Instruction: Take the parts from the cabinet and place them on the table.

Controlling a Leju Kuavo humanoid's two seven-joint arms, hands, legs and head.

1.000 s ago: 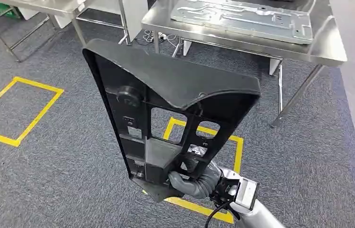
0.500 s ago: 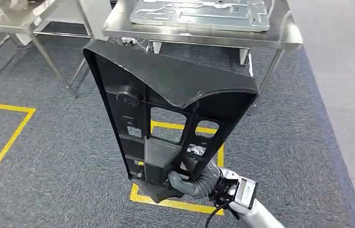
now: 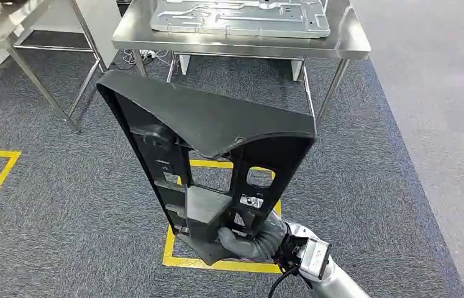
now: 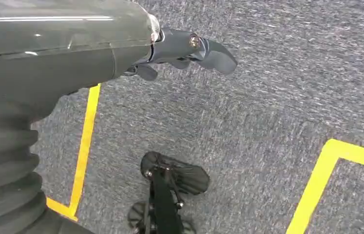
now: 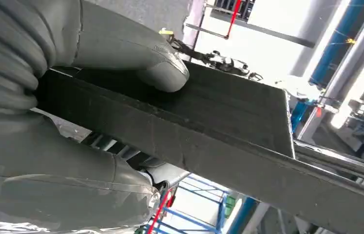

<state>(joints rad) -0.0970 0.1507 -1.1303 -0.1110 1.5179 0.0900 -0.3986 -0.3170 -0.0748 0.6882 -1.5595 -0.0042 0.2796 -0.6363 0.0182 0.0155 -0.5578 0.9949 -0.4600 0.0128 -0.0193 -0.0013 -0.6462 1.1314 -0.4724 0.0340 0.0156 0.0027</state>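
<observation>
My right hand gripped the part at its narrow lower end, thumb pressed on one face and fingers wrapped round the other side, as the right wrist view showed with the thumb lying flat on the dark surface. The part was a big black plastic panel, held upright in front of me and tilted a little, well above the carpet. It was widest at the top, where a smooth curved flange folded over, and it tapered down toward my grip. Its inner face was ribbed, with a round boss near the upper left, several rectangular cut-outs through which the floor showed, and small pale labels or clips near the lower openings. The surface looked matte with a fine grain.

Ahead stood a steel table carrying a flat grey metal plate; the part was near it but not touching. Yellow tape marked a square on the carpet below my hand.

My left hand hung over the carpet, holding nothing, fingers loosely apart.
</observation>
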